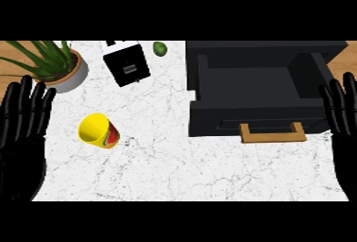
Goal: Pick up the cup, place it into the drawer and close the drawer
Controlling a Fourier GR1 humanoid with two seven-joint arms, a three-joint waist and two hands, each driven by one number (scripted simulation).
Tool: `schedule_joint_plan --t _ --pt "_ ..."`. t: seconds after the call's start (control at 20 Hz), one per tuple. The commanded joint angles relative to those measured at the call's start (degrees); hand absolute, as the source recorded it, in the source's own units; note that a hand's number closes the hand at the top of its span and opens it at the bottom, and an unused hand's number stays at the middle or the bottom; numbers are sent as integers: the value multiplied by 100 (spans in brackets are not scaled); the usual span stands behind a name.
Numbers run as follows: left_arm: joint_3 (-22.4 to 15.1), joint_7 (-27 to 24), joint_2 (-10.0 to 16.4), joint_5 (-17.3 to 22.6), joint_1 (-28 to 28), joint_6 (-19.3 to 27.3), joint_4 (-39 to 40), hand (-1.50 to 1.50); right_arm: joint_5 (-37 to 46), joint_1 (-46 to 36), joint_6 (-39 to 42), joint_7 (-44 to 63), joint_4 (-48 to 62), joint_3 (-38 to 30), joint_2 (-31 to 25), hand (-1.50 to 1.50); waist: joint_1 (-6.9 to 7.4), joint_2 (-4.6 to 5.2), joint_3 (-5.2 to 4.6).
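The cup [97, 131] is yellow, with red and green on its side. It sits on the tabletop [174, 165], just to the right of the left hand [24, 137], and nothing touches it. I cannot tell if it stands straight or leans a bit. That hand rests at the left edge with its fingers [26, 94] straight and open, holding nothing. The right hand [343, 127] rests at the right edge, its fingers straight and open too, with nothing in them.

The drawer [258, 90] is dark and pulled out wide, just to the left of the right fingers. Its handle [272, 132] is on the near side. I see nothing inside it.

I think the job has not really begun. The cup must be picked up and put in the drawer, and then the drawer pushed shut.

Up past the left fingers is a plant [52, 66] in a pot. Right of it are a black box [127, 66] and a small green fruit [159, 47]. They sit away from the path between cup and drawer, so nothing seems to block it.
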Motion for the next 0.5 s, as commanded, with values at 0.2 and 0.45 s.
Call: schedule_joint_plan --t 0.2,0.45 --pt "-64 -211 580 1399 -124 -1567 208 -150 58 -4 -163 -226 -25 -25 208 -150 123 -11 3" --pt "52 501 384 2628 -208 -1720 906 -150 246 -252 191 226 263 69 -236 -150 129 4 3"
